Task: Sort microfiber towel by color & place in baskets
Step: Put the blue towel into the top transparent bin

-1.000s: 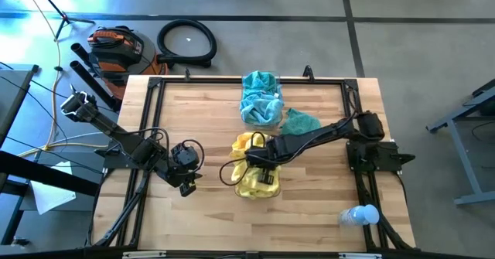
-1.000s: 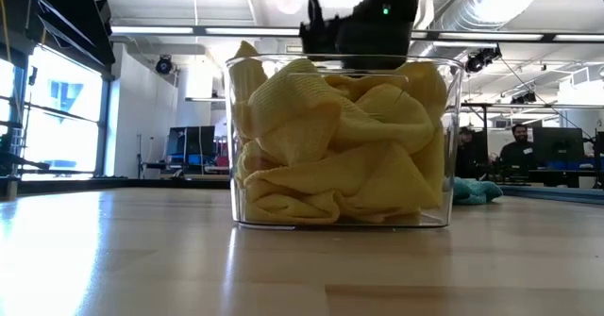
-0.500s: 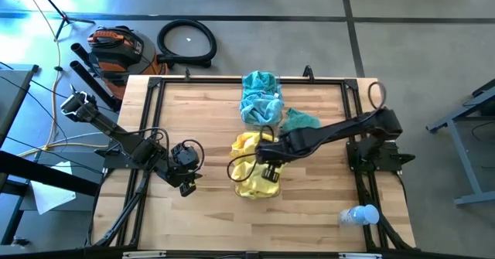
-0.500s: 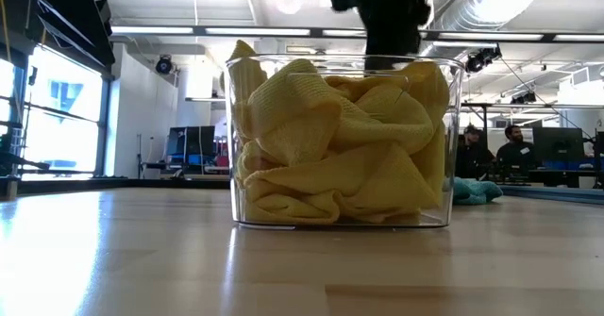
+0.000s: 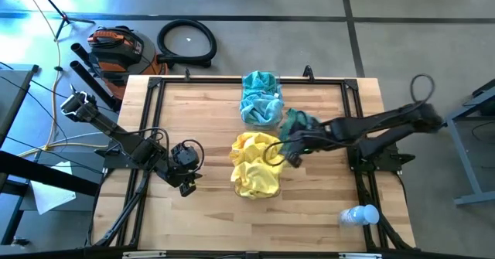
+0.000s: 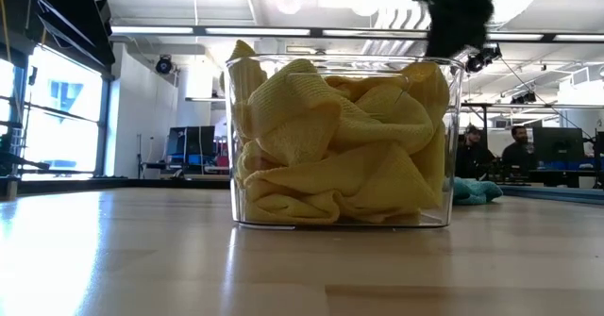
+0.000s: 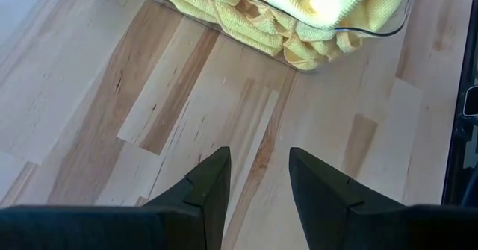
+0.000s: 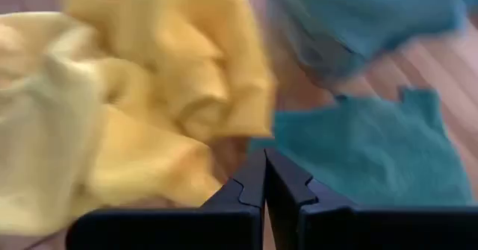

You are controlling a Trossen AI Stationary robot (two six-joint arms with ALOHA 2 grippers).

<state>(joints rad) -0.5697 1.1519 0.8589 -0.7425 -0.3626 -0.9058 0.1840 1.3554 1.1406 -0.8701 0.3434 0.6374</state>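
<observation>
High view: wooden table [image 5: 201, 120], concrete floor [image 5: 271, 0]

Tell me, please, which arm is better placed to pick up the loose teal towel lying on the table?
The right. The right gripper, shut and empty, hangs beside the loose teal towel. The left gripper waits open near the table's left side, beyond the basket of yellow towels.
</observation>
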